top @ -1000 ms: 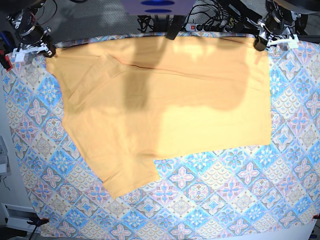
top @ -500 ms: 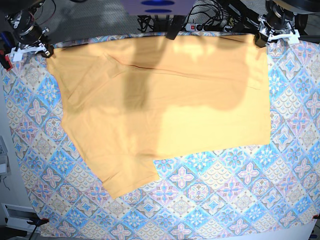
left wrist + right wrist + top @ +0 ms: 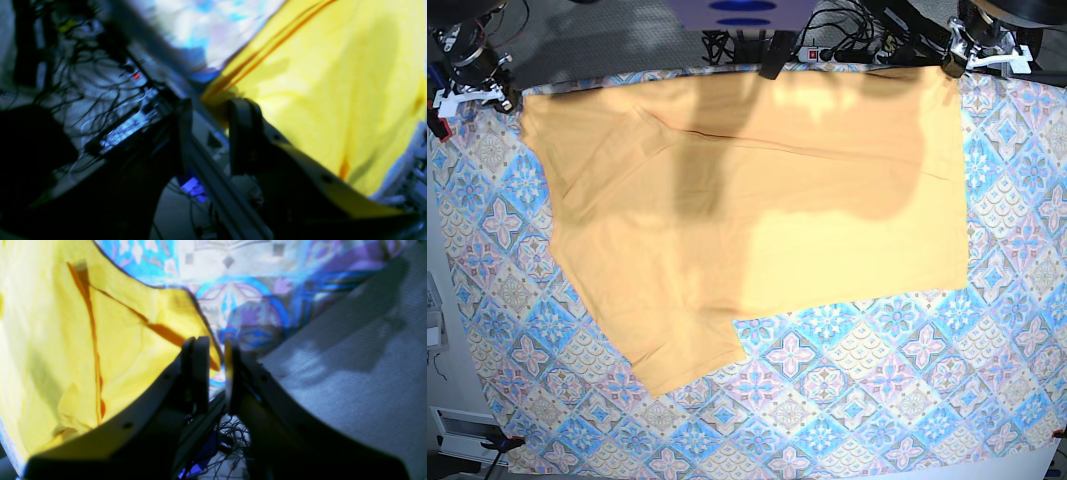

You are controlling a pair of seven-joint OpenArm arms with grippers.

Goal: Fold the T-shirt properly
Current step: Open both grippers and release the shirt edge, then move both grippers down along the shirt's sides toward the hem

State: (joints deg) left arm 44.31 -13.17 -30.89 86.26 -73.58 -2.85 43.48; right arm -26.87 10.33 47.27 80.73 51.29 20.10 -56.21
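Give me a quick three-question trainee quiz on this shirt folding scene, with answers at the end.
1. True or false: the T-shirt is bunched in a heap at the middle of the tablecloth.
2. In the base view, the left gripper is at the shirt's: A) top right corner, B) bottom left corner, C) centre.
3. Fill in: in the base view, the right gripper sits beside the shirt's top ____ corner.

Key: 1 false, it lies spread out. 2 A. 3 left.
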